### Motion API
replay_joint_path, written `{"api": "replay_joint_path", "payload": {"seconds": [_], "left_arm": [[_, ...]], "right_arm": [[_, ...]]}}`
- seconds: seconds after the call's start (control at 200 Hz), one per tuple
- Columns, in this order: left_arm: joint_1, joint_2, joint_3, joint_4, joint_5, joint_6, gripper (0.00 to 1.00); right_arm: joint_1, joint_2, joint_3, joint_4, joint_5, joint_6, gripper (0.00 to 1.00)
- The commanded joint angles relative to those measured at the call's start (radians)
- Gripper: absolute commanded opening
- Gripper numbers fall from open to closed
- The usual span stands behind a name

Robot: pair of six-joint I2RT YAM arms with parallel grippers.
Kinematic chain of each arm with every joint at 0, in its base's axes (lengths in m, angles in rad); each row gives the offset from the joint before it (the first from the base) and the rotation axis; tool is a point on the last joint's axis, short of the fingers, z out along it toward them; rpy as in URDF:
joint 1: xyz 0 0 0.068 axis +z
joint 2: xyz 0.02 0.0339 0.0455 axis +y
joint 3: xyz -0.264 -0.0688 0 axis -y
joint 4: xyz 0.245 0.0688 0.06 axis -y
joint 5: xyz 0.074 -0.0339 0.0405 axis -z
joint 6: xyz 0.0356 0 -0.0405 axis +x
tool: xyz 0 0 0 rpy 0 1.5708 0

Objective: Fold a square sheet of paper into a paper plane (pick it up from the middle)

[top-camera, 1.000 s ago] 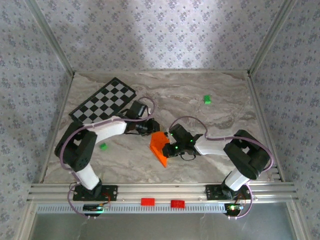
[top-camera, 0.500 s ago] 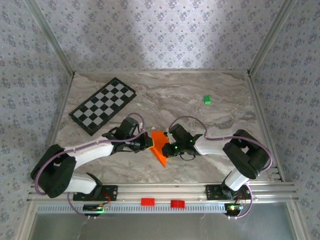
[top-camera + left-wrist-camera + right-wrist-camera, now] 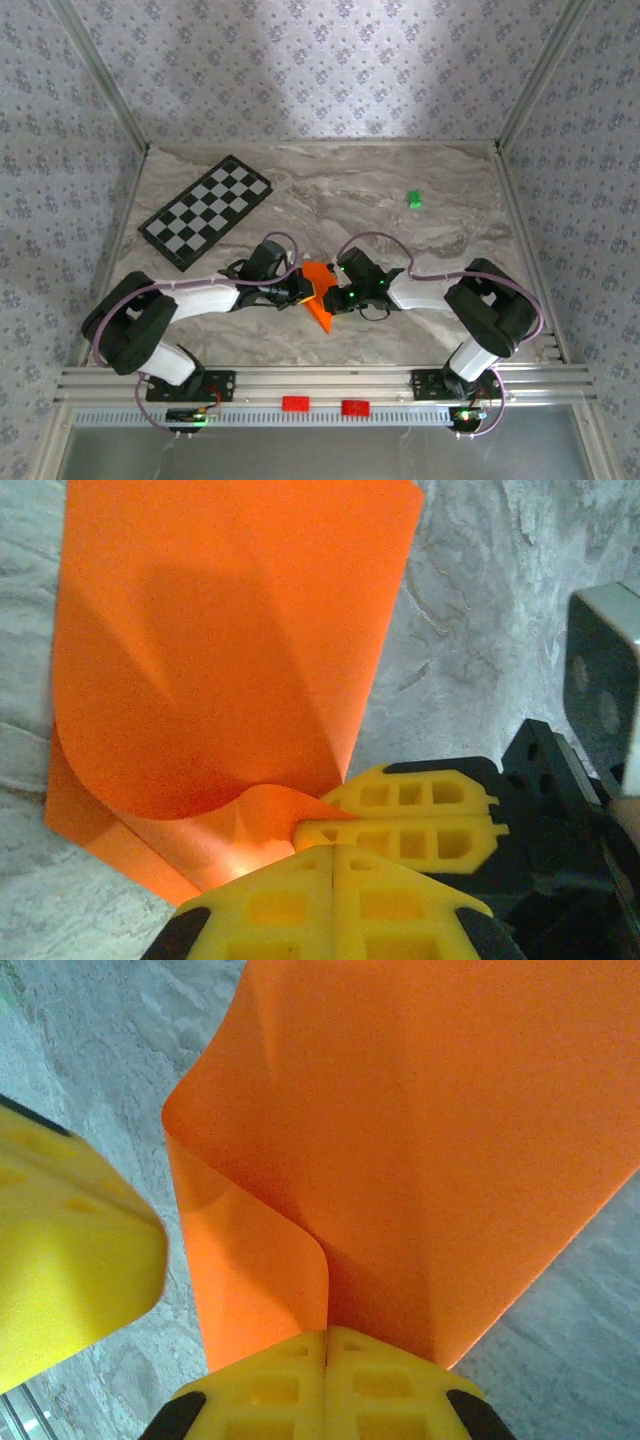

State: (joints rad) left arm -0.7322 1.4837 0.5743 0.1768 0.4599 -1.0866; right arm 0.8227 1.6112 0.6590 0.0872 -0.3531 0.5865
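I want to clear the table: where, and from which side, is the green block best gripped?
Probably by two opposite sides of the green block, coming straight down from above. It is small and low, and it lies alone on the table with free space around it.

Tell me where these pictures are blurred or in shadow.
Right wrist view: the left arm's yellow finger is out of focus, the orange paper sharp. Left wrist view: a soft shadow darkens the paper's middle. Top view: even light, a paler patch on the back wall.
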Motion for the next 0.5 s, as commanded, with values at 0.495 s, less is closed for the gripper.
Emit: {"api": "replay_joint_path", "payload": {"seconds": [0.495], "left_arm": [[-0.017, 0.087, -0.051, 0.081, 0.02, 0.011, 0.0]], "right_arm": [[0.004, 0.035, -0.018, -0.04, 0.028, 0.013, 0.0]]}}
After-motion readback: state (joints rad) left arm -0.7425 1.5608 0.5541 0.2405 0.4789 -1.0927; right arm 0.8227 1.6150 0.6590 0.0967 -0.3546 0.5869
